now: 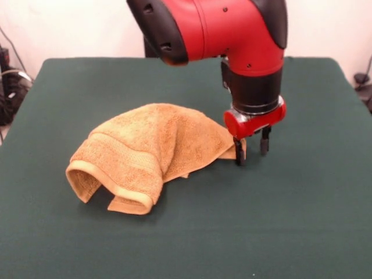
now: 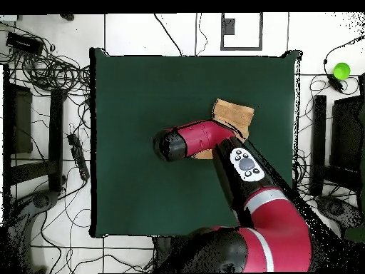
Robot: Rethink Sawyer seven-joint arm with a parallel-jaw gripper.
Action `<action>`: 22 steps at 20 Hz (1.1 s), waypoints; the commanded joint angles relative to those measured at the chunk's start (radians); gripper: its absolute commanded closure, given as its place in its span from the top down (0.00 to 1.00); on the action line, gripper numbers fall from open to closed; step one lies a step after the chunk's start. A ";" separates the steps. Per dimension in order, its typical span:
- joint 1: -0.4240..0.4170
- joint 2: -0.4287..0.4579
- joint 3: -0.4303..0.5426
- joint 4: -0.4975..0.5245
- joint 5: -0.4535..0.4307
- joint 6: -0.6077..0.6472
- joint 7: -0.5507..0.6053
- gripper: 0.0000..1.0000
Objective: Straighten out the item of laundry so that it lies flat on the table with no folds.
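Observation:
The orange-tan towel (image 1: 145, 151) lies crumpled on the dark green table (image 1: 87, 87), bunched into a hump. Its near-left hemmed edge curls over in a fold, and one corner stretches out to the right. My gripper (image 1: 251, 156) is low over the table at that right corner. Its fingers are apart, and one finger (image 1: 239, 156) stands against the corner tip, which reaches a little into the gap. In the overhead view the arm covers the gripper and most of the towel (image 2: 234, 114); only its far part and a small piece at the arm's near side show on the table (image 2: 142, 107).
The red arm (image 2: 214, 139) reaches across the table's middle. Cables and black stands (image 2: 50, 121) lie on the floor to the left. More stands and a green ball (image 2: 341, 70) are to the right.

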 commanded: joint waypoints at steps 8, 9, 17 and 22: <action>0.091 0.044 -0.147 -0.117 -0.063 0.149 0.008 1.00; 0.093 0.056 -0.149 -0.127 -0.063 0.145 0.011 1.00; 0.093 0.128 -0.142 -0.152 -0.004 0.138 0.042 0.00; 0.092 0.133 -0.139 -0.152 0.013 0.137 0.043 0.00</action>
